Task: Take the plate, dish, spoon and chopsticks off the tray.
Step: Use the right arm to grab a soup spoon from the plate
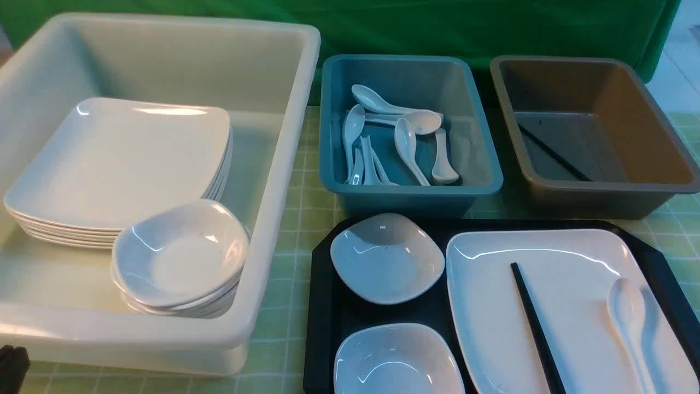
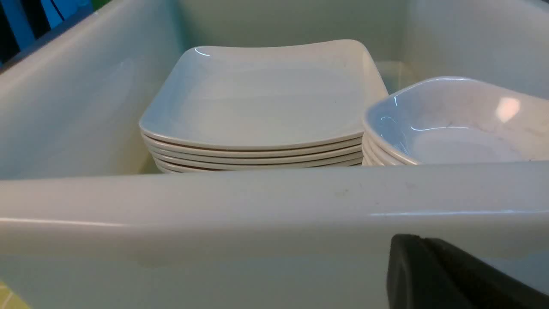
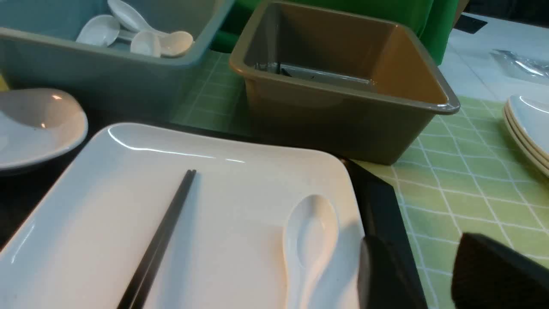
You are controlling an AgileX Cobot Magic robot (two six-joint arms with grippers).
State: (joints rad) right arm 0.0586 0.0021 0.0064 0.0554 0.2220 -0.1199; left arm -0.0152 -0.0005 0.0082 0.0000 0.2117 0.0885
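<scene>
A black tray [image 1: 322, 306] lies at the front right of the table. On it are a large white plate [image 1: 574, 306] and two small white dishes, one further back [image 1: 385, 260] and one nearer [image 1: 396, 361]. Black chopsticks [image 1: 533, 323] and a white spoon [image 1: 629, 312] rest on the plate. My right gripper [image 3: 418, 253] is open and empty. It hangs over the tray's right rim [image 3: 377, 193], just beside the spoon [image 3: 311, 236], and shows only in its wrist view. My left gripper [image 2: 418, 240] is shut and empty, low in front of the white tub's near wall.
A big white tub [image 1: 284, 164] at the left holds stacked plates [image 1: 120, 158] and stacked dishes [image 1: 180, 257]. Behind the tray, a teal tub [image 1: 410, 191] holds several spoons [image 1: 407, 142]. A brown tub [image 1: 601, 197] holds a black stick [image 1: 552, 153]. More plates [image 3: 529, 124] sit stacked right of the tray.
</scene>
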